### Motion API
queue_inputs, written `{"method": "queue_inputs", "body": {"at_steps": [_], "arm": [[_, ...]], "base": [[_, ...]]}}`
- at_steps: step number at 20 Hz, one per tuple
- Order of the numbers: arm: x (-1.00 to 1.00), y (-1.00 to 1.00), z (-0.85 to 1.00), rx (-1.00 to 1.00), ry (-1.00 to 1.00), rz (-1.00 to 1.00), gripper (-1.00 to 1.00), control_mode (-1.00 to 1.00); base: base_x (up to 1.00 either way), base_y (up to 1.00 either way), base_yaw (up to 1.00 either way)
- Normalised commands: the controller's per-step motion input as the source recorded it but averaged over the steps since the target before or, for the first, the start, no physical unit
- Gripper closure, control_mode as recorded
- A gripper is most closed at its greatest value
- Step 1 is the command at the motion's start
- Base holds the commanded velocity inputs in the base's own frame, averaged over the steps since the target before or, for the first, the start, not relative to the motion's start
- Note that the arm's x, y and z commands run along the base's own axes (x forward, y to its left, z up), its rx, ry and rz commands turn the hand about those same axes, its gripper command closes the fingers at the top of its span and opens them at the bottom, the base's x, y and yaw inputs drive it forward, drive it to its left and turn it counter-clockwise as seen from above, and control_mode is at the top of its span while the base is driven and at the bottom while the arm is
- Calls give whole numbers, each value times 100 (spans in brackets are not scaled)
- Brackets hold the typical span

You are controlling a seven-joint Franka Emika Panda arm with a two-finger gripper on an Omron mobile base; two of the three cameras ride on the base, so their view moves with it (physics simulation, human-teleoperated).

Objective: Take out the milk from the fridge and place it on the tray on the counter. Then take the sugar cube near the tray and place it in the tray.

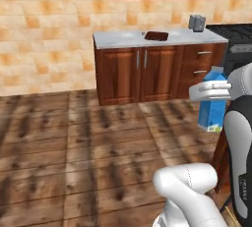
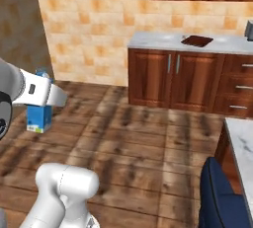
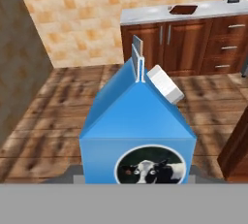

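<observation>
The claw (image 1: 212, 91) is closed on the milk (image 1: 213, 104), gripping the blue carton across its upper body just under the gabled top. The carton hangs upright in mid-air over the wooden floor (image 1: 83, 137), well apart from any support; the upright carry keeps the cap (image 3: 165, 84) uppermost. In the hand view the carton sits directly ahead of the camera, roof ridge and white cap up, cow label facing the lens.

The tray (image 1: 156, 36) lies flat on the bench (image 1: 118, 38) against the orange-tiled wall (image 1: 49, 34), a dark square at the middle of the marble top, above the reddish-brown cabinet doors. Nothing can be made out resting in it. A grey toaster-like appliance (image 1: 197, 22) stands further right on the same top. The sugar cube cannot be picked out at this range.

Judgement: the carton is out of the fridge and in transit. The bench is still well away, so the base must close in before the carton can be set down.
</observation>
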Motion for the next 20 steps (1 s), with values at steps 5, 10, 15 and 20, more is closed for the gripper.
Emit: {"method": "queue_inputs", "body": {"at_steps": [5, 10, 15, 20], "arm": [[0, 0, 0, 0, 0, 0, 100, 100], [0, 0, 0, 0, 0, 0, 100, 100], [0, 0, 0, 0, 0, 0, 100, 100], [0, 0, 0, 0, 0, 0, 100, 100]], "base": [[100, -7, -26], [100, 0, -25], [100, 0, -21], [100, -4, -21]]}}
